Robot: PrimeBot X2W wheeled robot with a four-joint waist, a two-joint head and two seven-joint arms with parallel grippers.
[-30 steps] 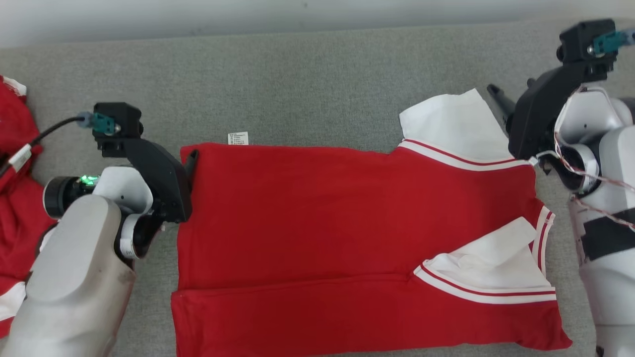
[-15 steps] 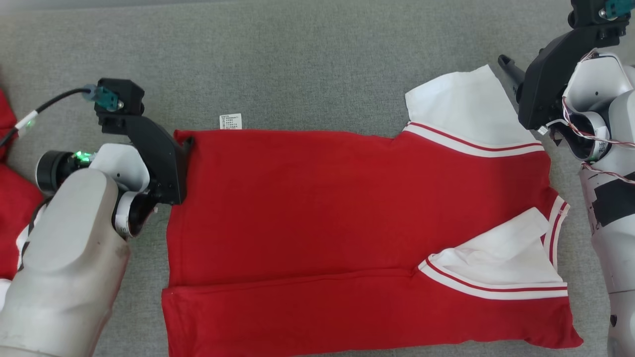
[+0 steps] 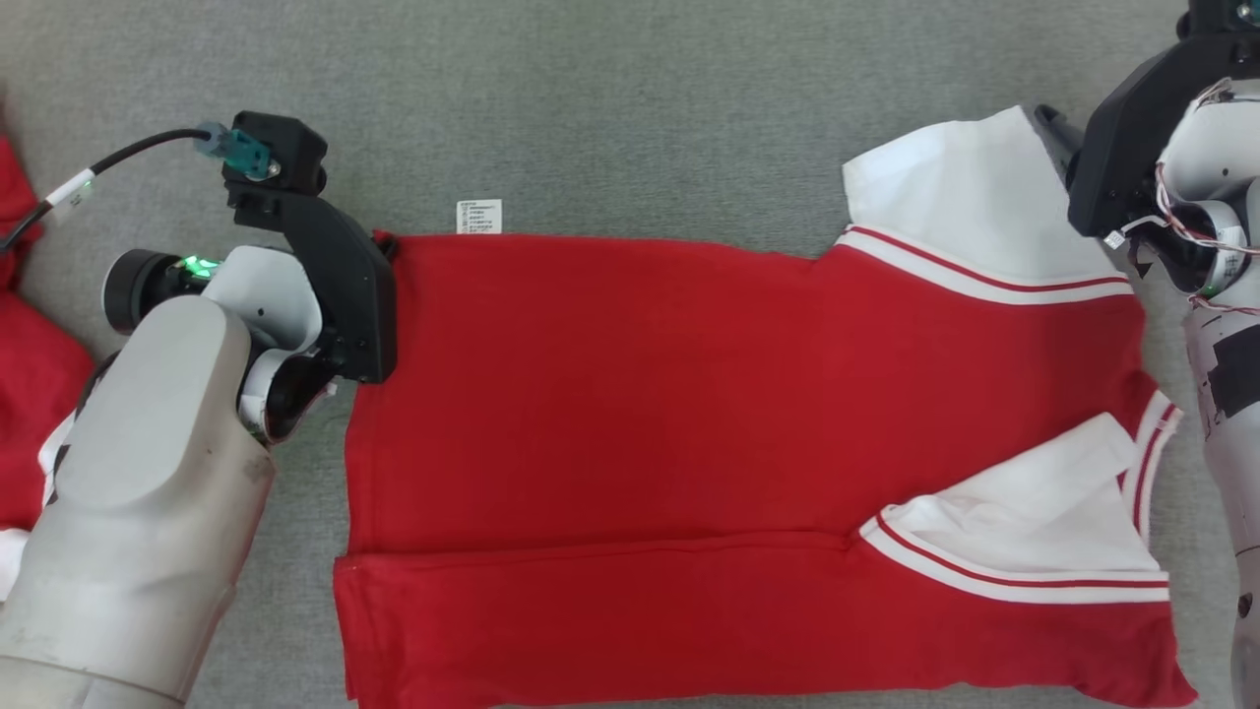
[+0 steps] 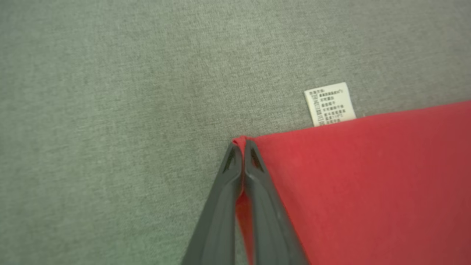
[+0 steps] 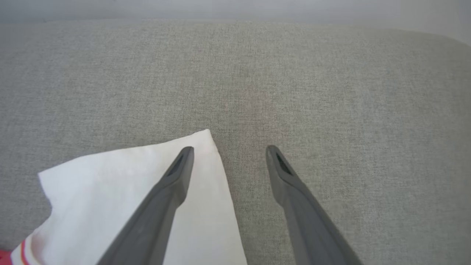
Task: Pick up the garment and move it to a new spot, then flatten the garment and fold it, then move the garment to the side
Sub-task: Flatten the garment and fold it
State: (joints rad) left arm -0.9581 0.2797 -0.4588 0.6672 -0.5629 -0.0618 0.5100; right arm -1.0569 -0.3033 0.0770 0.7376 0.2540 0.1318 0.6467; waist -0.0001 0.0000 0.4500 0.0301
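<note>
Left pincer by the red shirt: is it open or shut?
Shut: the left pincer is closed tight, its tips meeting on a pinched corner of the red shirt.

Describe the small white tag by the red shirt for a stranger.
A red shirt with white sleeves lies on the grey fabric surface. At its far edge, near the corner the left gripper pinches, sits a small white care label, the only white piece with printed text.

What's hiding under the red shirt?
The red shirt lies on a grey fabric surface, and a small white label peeks out from beneath its far edge. Whatever else is under the middle is covered, so I can't tell.
</note>
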